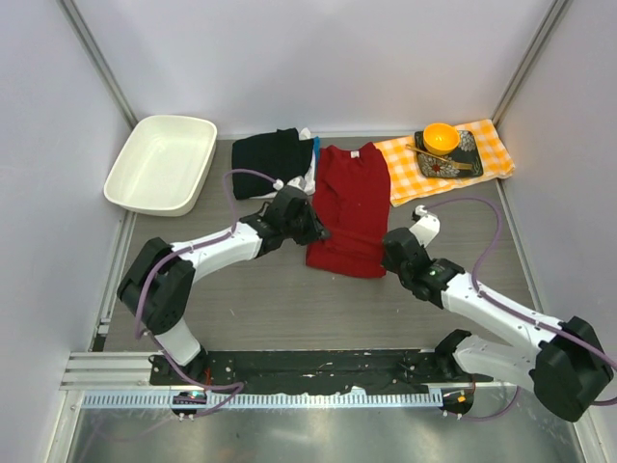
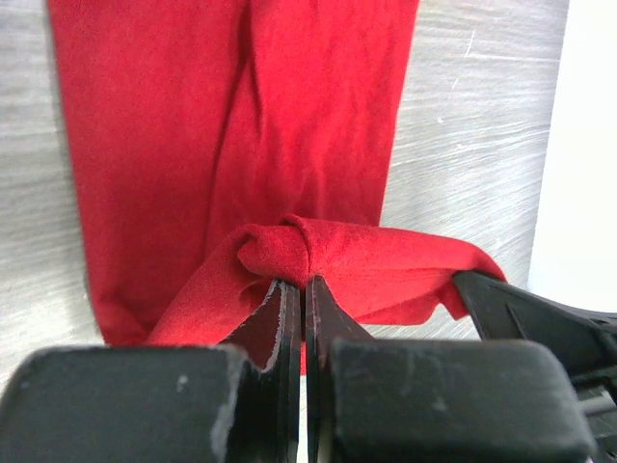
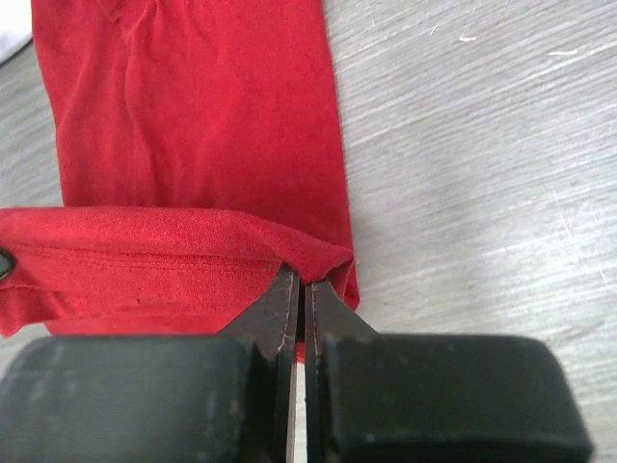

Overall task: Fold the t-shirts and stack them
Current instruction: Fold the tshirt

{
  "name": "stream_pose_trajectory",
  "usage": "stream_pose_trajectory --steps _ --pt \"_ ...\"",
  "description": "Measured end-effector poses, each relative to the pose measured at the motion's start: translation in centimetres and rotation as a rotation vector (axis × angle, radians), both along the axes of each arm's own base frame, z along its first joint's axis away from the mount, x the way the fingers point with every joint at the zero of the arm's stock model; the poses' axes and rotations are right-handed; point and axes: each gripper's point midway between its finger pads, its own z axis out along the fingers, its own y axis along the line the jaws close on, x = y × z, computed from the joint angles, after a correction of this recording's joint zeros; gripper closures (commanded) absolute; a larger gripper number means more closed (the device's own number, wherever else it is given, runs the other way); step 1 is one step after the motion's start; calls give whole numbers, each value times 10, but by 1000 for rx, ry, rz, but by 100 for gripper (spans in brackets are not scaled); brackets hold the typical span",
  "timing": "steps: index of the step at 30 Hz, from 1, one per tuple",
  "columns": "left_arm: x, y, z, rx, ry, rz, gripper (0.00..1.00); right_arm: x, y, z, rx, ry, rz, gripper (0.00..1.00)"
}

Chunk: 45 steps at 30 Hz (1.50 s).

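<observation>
Closest to us, bottom centre, the left gripper (image 2: 294,285) is clamped on a bunched fold of the red t-shirt (image 2: 231,125). The right gripper (image 3: 299,280) pinches its hem. From above, we see it mid-frame, just right of a folded black t-shirt (image 1: 265,154).

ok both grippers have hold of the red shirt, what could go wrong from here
The left gripper and right gripper each pinch only a thin bit of the bright red cloth t-shirt; it may slip out when lifted.
The left pinch is bunched, so the fold may come out crooked.
The folded black shirt lies close; dragging could disturb it.
</observation>
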Motion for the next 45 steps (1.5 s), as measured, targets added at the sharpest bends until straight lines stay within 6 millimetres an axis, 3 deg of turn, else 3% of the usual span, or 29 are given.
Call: stream_pose_trajectory --steps 7,21,27,29,30,31,32,33,36,39,42,45 --pt "20 -4 6 -21 -8 -11 100 29 -7 -10 34 15 -28 99" --pt "43 7 -38 2 73 24 100 73 0 -33 63 83 -24 99" --pt "70 -1 -37 -35 63 26 99 95 -8 -40 80 97 -61 99" --pt "84 -4 -29 -59 47 29 83 106 -11 -40 90 96 -82 62" --pt "93 -6 -25 -72 38 33 54 115 -13 -40 99 94 -97 45" --pt "104 -8 -21 -87 28 34 37 125 -15 -39 109 92 -114 21" --pt "117 -9 -16 -101 14 39 9 136 -20 -40 114 94 -138 14" --pt "132 -9 -10 -118 4 52 3 150 -24 -40 123 91 -161 8" --pt "181 -3 11 -189 -42 90 0 190 -33 -39 146 75 -197 4" --pt "205 17 22 -218 -64 132 0 208 -36 -31 170 42 -201 4" --pt "211 35 24 -217 -70 164 0 209 -30 -17 195 8 -175 4" --pt "190 39 14 -202 -38 160 0 196 -24 -3 210 -15 -140 4"
